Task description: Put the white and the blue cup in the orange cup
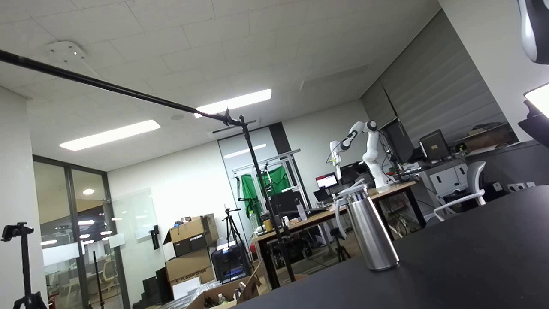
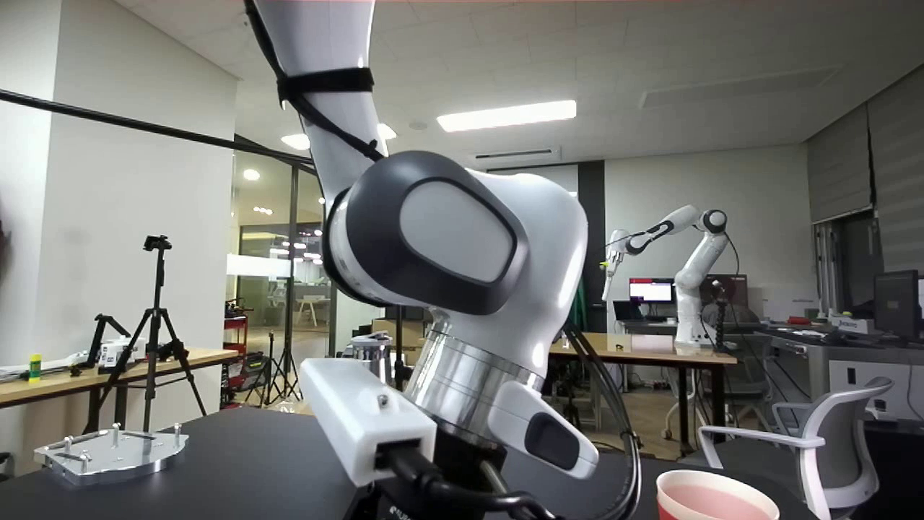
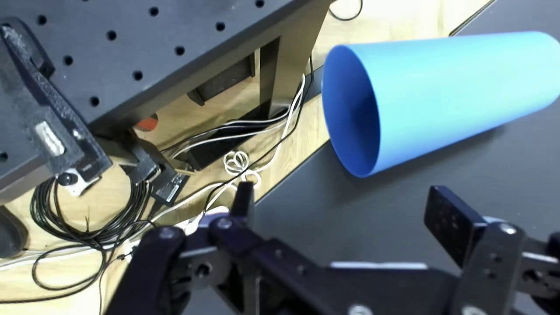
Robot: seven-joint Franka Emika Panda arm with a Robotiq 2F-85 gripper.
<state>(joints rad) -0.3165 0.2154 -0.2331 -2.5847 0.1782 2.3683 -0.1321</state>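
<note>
In the wrist view, the blue cup [image 3: 446, 96] lies on its side on the black table, its mouth facing left and covering part of the table's edge. My gripper [image 3: 346, 202] stands open, with nothing between its fingers; the cup is apart from them, beyond the right fingertip. In an exterior view, a reddish cup [image 2: 711, 502] with a pale rim and pinkish inside is cut off at the lower right. This seems to be the orange cup; I cannot tell whether another is nested in it. No separate white cup is in view. Outside the wrist view, the fingers are hidden.
A steel jug [image 1: 371, 231] stands upright on the black table [image 1: 472, 257]. A metal plate [image 2: 112, 455] with short posts lies at the left. Past the table edge are floor cables [image 3: 236, 164] and a perforated tabletop [image 3: 131, 48]. A chair [image 2: 844, 440] stands behind.
</note>
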